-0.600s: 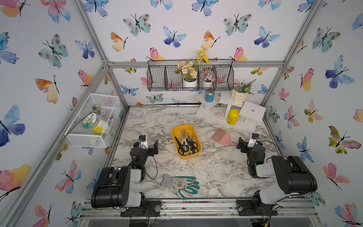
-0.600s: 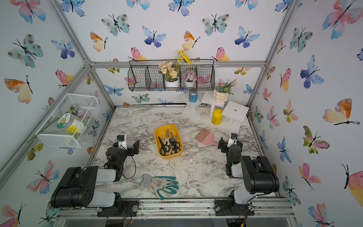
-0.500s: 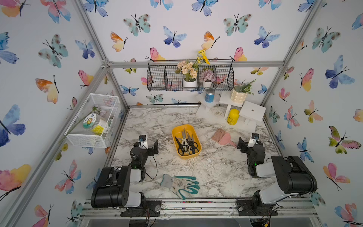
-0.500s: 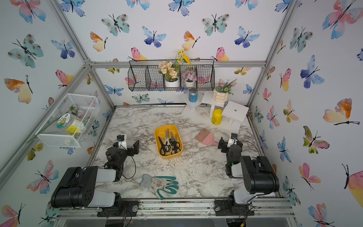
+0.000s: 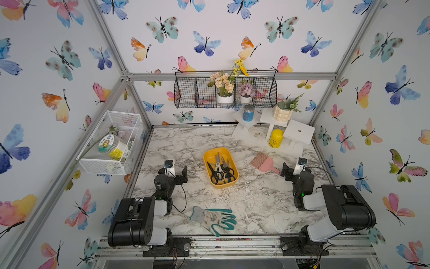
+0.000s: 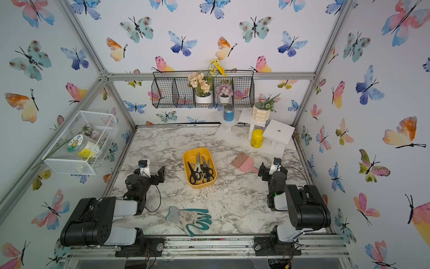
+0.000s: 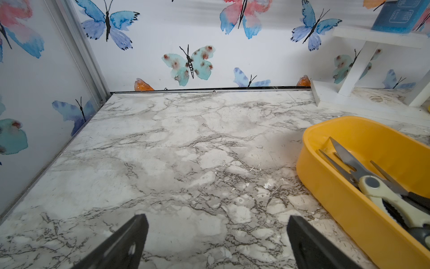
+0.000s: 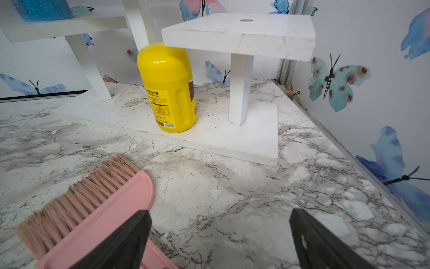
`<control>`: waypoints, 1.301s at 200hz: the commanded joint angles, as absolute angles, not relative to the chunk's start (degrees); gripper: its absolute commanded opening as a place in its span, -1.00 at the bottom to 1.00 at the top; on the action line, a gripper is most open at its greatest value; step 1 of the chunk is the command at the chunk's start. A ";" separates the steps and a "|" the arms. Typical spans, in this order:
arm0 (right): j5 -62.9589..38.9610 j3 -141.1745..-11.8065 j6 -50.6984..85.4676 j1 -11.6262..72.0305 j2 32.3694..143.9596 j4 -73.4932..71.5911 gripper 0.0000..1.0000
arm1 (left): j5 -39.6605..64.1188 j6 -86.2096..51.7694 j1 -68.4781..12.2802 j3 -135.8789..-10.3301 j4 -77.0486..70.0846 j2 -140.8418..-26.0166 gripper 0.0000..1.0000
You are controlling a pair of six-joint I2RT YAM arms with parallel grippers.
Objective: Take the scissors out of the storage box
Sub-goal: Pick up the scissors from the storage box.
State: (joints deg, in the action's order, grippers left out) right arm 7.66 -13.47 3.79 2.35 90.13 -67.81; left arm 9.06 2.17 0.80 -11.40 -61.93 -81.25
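Left gripper point(image 7: 216, 217), right gripper point(image 8: 220, 210): both wide, empty. Scissors point(image 5: 220, 168) tangled in yellow box point(image 5: 205, 160). Left nearer: suggest pinching cream pair point(image 7: 381, 193) near pivot, lifting straight up.

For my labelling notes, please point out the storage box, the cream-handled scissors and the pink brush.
storage box point(image 5: 223, 185): in a top view, near wall.
cream-handled scissors point(image 7: 382, 195): left wrist view, the cream handle.
pink brush point(image 8: 109, 214): right wrist view, the pink back.

Left tool point(image 7: 216, 217) and right tool point(image 8: 220, 210) both gape wide, held low
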 commanded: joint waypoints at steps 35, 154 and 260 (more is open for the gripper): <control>6.63 -14.92 3.17 2.63 90.04 -67.28 0.99 | 11.03 2.39 1.10 -11.18 -62.54 -80.33 1.00; 13.56 -38.61 0.99 5.59 76.61 -27.87 0.99 | -2.50 2.51 -6.86 -47.01 -4.73 -68.79 0.97; 11.76 -50.70 6.93 32.56 84.64 -7.46 0.94 | 5.25 -17.40 -17.12 -57.51 8.98 -81.42 0.42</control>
State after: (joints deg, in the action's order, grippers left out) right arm 11.57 -47.64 2.74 29.82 81.95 -12.73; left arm 8.82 -8.25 -12.97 -55.75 2.20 -80.03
